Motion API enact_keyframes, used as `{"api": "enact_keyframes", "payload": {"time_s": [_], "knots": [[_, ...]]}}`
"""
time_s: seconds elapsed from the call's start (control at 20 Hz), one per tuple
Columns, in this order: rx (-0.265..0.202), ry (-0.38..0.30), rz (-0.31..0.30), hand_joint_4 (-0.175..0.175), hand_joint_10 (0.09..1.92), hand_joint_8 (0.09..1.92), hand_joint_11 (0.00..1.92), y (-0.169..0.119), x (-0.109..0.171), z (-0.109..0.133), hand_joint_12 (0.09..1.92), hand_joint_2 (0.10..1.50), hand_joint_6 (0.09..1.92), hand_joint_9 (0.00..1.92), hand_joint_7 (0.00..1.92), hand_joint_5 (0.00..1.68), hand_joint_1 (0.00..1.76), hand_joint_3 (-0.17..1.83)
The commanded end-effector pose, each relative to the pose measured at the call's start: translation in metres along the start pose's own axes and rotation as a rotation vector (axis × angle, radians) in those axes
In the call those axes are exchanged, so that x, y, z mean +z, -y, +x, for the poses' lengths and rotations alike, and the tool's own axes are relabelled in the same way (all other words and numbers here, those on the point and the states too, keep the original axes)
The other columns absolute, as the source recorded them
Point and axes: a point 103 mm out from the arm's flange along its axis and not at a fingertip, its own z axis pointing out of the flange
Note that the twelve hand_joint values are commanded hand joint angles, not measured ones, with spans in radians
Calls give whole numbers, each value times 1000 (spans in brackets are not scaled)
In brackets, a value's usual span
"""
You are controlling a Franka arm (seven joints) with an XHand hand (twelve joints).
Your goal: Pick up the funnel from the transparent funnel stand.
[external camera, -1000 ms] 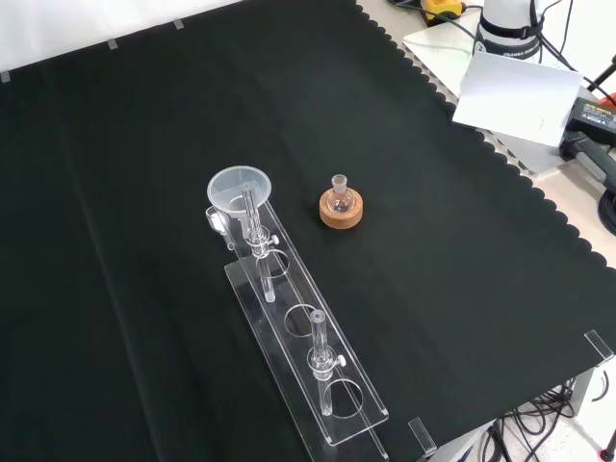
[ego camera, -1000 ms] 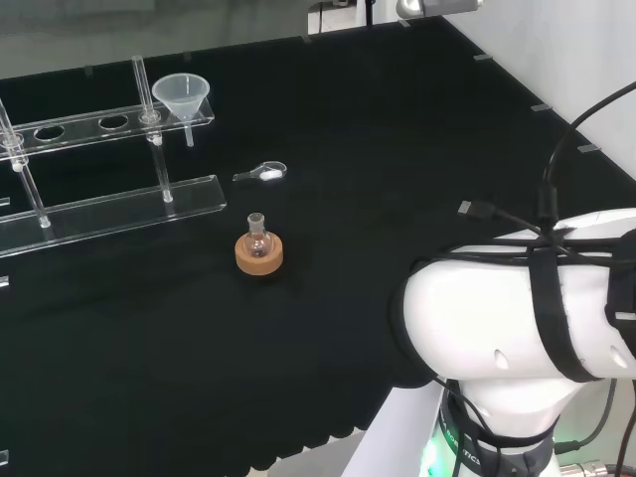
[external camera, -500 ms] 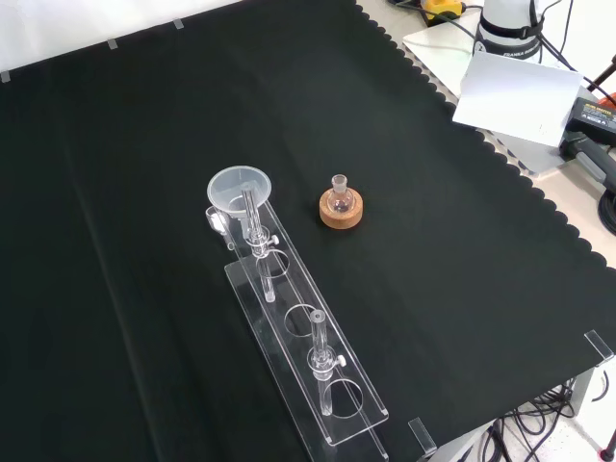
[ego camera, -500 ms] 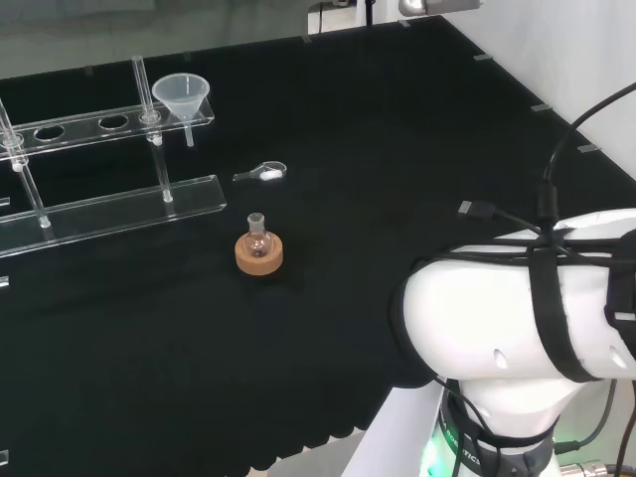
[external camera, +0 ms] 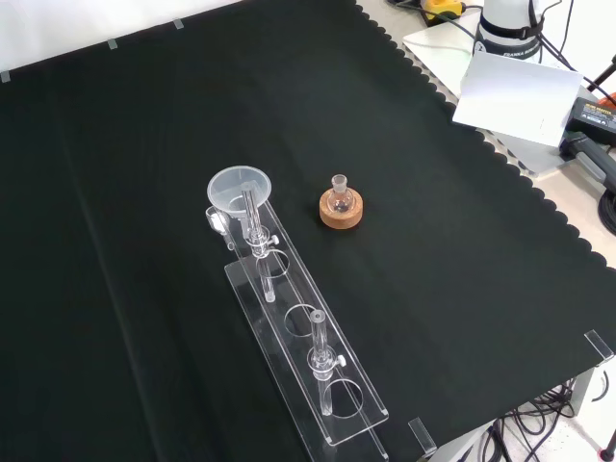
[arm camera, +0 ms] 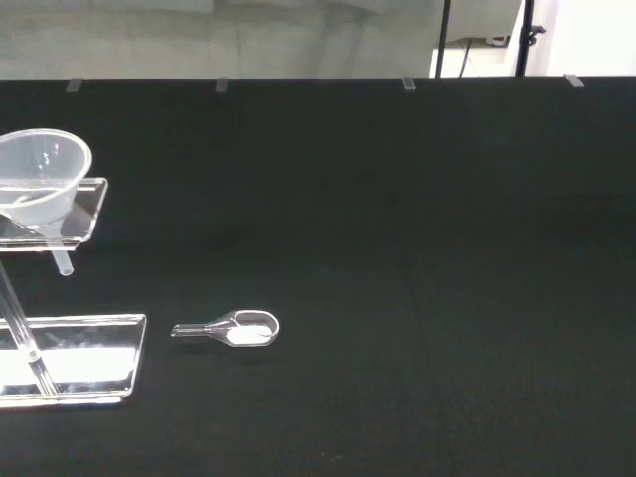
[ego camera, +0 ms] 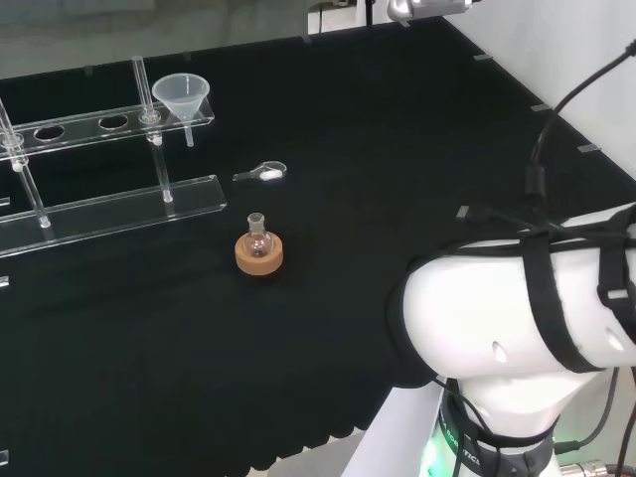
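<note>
Black cloth covers the desk (external camera: 462, 289). At the clear stand's (external camera: 298, 337) far end in the front view, the funnel (external camera: 240, 189) sits in a hole. I cannot tell how the hand is set. It should probably grip the rim and lift straight up.

In the head view the transparent funnel stand (ego camera: 109, 124) runs off the left edge, so its far end is cut away. The wrist view clips the stand (arm camera: 70, 343) and the funnel's (arm camera: 40, 189) rim at the picture's edge. The small flask (ego camera: 258, 238) on the cork ring (ego camera: 258, 255) is too small to tell its contents. What the white matter in the clear scoop (arm camera: 243, 328) is cannot be told.
</note>
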Motion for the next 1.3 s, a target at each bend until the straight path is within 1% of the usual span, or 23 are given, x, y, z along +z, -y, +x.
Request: {"api": "enact_keyframes", "payload": {"time_s": [0.05,0.25,0.45,0.55,0.75,1.05,1.2,1.3], "knots": [[22,2,18,28,637,136,13,-31,17,2,1387,1157,87,25,2,124,0,429],[-4,17,60,19,640,136,11,-64,32,12,1390,1126,87,27,0,119,59,395],[-47,-3,104,10,643,120,7,-102,44,26,1391,1096,87,20,0,109,127,364],[-72,-24,108,4,647,102,2,-118,48,35,1392,1073,87,13,0,101,178,348],[-123,-16,131,0,656,98,0,-147,60,56,1395,1049,87,8,4,93,256,331],[-180,2,171,-5,688,134,0,-167,80,92,1383,1008,87,31,44,112,292,309],[-207,13,194,-11,731,267,0,-170,89,109,1393,985,87,33,17,145,314,295],[-217,21,208,-11,741,322,0,-171,93,120,1397,974,87,34,4,153,329,288]]}}
